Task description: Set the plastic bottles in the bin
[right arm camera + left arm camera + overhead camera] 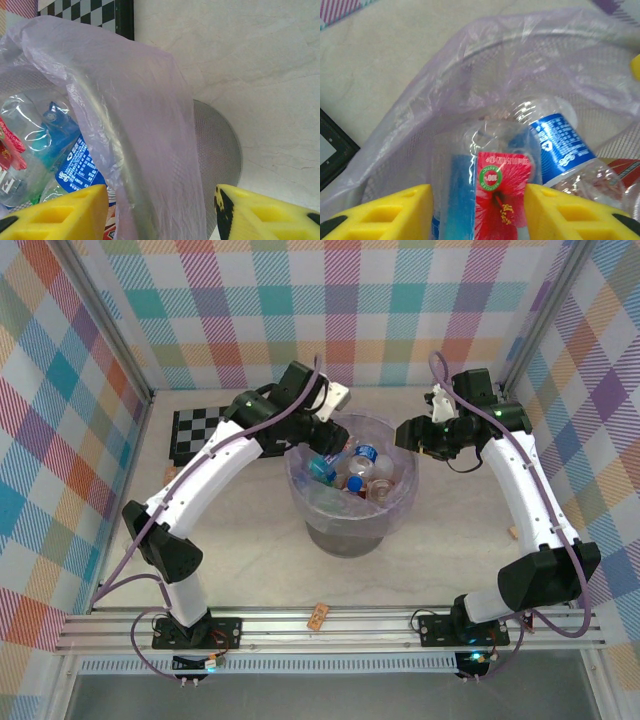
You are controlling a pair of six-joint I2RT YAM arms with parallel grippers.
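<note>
My left gripper (322,430) hangs over the back-left rim of the bin (408,492), a round grey mesh bucket lined with a lilac bag. In the left wrist view that gripper (479,210) is half open over a clear plastic bottle (500,190) with a red flower label and a blue stripe, in the bag (445,90). Beside it lies a bottle with a blue label (560,145). Several bottles (365,468) lie inside the bin. My right gripper (405,435) is open at the bin's right rim; its fingers stand either side of the rim and bag (115,130), holding nothing.
A black-and-white chequered board (195,432) lies on the table left of the bin, its edge visible from the right wrist (85,10). Small tan corks lie at the near rail (319,616) and beside the right arm (513,533). Chequered walls enclose the table.
</note>
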